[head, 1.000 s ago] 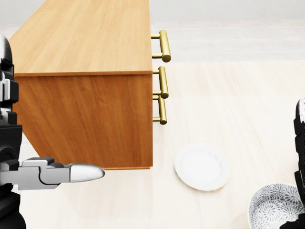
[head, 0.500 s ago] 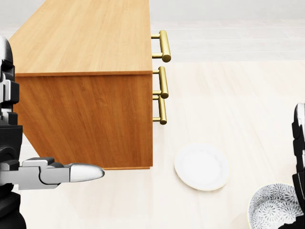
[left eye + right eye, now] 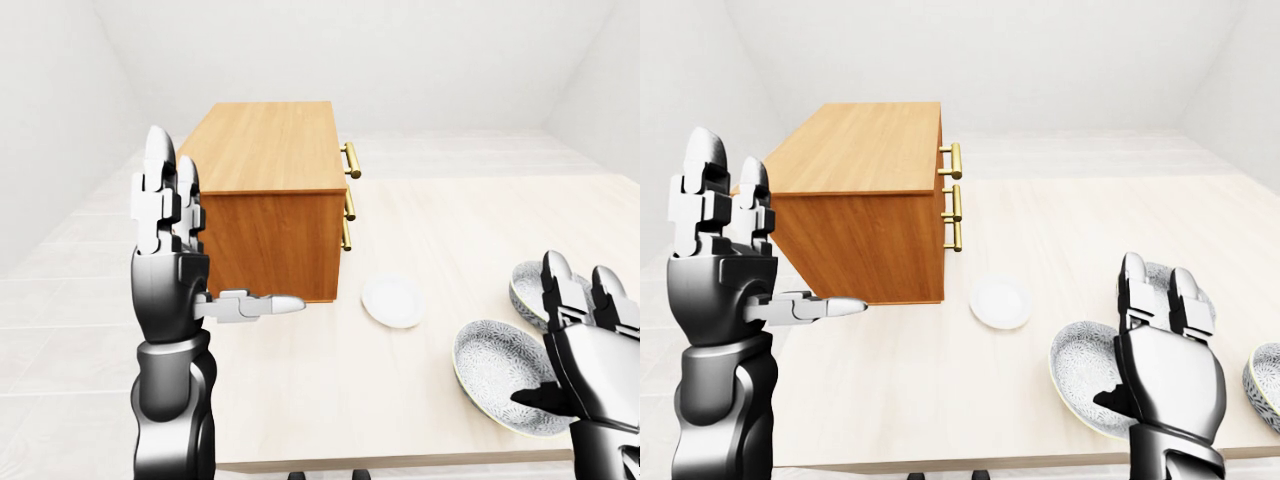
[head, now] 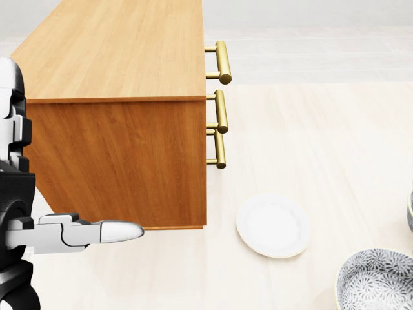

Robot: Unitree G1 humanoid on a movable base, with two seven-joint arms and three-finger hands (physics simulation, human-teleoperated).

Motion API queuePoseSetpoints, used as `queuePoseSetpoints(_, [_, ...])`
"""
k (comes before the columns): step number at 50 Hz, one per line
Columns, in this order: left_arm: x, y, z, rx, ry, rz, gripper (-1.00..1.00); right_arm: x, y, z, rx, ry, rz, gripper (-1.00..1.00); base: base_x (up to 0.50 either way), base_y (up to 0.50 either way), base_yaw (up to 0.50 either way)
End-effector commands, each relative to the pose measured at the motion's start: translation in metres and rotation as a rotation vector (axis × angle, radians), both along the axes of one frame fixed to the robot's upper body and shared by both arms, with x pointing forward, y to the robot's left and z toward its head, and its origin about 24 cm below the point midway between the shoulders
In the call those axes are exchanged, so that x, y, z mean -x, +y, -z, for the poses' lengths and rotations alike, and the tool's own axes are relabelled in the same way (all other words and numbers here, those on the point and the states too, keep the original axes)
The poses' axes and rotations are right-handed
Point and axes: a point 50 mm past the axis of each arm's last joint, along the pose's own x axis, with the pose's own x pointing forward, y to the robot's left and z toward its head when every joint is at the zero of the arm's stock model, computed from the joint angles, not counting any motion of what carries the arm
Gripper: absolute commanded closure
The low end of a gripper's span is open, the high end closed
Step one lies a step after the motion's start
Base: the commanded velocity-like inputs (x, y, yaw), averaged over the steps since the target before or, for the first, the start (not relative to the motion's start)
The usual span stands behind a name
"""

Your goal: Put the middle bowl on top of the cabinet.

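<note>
Three grey patterned bowls stand on the pale table at the right. The nearest bowl lies just left of my right hand, which is open, its thumb over the bowl's rim and nothing held. A second bowl sits above it, partly hidden by the fingers. The third bowl shows at the right edge of the right-eye view. The wooden cabinet stands at upper left with a bare flat top. My left hand is raised and open, palm upright, beside the cabinet's near side.
A white plate lies on the table between the cabinet and the bowls. Three brass handles stick out from the cabinet's right face. The table's near edge runs along the bottom of both eye views. White walls and floor surround the table.
In the head view my right hand has slid out past the right edge, uncovering the nearest bowl. The left hand has shifted slightly to the right. The bowls, plate and cabinet have not moved.
</note>
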Motion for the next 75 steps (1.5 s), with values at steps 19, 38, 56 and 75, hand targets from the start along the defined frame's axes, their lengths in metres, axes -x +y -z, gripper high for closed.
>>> queuePoseSetpoints(19, [-0.001,-0.001,0.001,-0.028,0.006,-0.022,-1.0,0.038,-0.032,0.067,-0.095,0.077,0.301,-1.0,0.0,0.0,0.0])
queuePoseSetpoints(38, [-0.002,-0.002,0.003,-0.031,0.014,-0.017,-1.0,0.034,-0.017,0.071,0.026,0.086,0.294,-1.0,0.0,0.0,0.0])
queuePoseSetpoints(56, [-0.002,-0.003,0.002,-0.052,0.011,-0.026,-1.0,0.025,0.003,0.086,0.092,0.113,0.182,-1.0,0.0,0.0,0.0])
queuePoseSetpoints(75, [-0.006,0.002,0.007,-0.059,0.04,-0.071,-1.0,0.023,0.017,0.11,0.137,0.134,0.041,-1.0,0.0,0.0,0.0])
